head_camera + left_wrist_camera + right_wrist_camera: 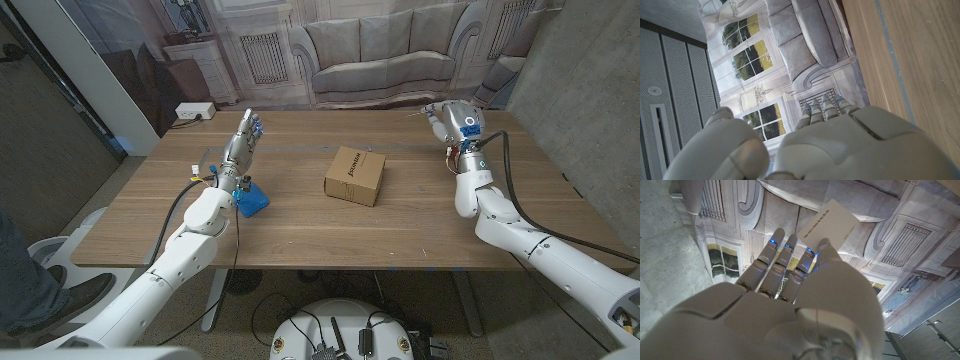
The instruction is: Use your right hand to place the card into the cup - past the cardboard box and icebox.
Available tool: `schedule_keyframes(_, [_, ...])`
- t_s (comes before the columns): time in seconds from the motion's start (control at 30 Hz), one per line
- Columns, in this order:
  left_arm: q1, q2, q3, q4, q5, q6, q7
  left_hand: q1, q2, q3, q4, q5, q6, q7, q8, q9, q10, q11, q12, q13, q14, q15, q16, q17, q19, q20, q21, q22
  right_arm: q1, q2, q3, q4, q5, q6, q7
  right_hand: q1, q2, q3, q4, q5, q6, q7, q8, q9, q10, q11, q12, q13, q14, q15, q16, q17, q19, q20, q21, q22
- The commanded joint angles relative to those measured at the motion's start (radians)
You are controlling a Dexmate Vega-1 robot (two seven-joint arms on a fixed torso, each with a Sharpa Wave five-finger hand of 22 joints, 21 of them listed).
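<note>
The right hand point(805, 295) is raised over the far right of the surface point(300, 235), pinching the white card point(829, 226) by one edge at its fingertips. The card looks thin, light and slippery, so hold it firmly and flat. The left hand point(243, 143) stands with fingers apart, holding nothing. The transparent shape beside it is possibly the cup; the cardboard box point(355, 175) sits mid-surface.

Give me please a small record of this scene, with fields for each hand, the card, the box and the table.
right hand: raised above the table's far right part, pinches the card
card: white, small print, held at the fingertips
left hand: raised, fingers straight, holds nothing
cardboard box: closed, on the table near its middle
blue object: on the table beside the left arm
table: wooden
cup: hard to tell in these views
</note>
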Motion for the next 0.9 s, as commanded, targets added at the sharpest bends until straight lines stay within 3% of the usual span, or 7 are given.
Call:
schedule_keyframes(0.03, [0.013, 0.003, -0.003, -0.011, 0.001, 0.007, 0.007, 0.007, -0.002, -0.005, 0.0, -0.004, 0.007, 0.003, -0.003, 0.001, 0.001, 0.003, 0.003, 0.005, -0.011, -0.002, -0.002, 0.003, -0.009, 0.0, -0.004, 0.003, 0.031, -0.006, -0.017, 0.024, 0.014, -0.033, 0.02, 0.009, -0.001, 0.002, -0.001, 0.0, 0.012, -0.004, 0.003, 0.002, 0.009, -0.002, 0.001, 0.002, 0.008, -0.114, 0.002, 0.002, -0.001, -0.135, 0.007, 0.0])
schedule_keyframes(0.9, [-0.003, 0.005, -0.007, -0.002, -0.002, 0.005, -0.007, 0.009, 0.0, -0.009, 0.0, -0.005, 0.011, 0.005, -0.001, 0.001, 0.004, 0.002, 0.003, 0.005, -0.009, -0.003, -0.001, 0.002, -0.01, 0.001, -0.004, 0.004, 0.061, -0.023, -0.021, 0.021, 0.031, -0.146, 0.089, 0.014, -0.001, 0.002, -0.003, 0.001, 0.02, -0.004, 0.001, 0.004, 0.011, -0.001, 0.001, 0.003, 0.009, -0.115, 0.002, 0.002, -0.006, -0.135, 0.01, -0.001])
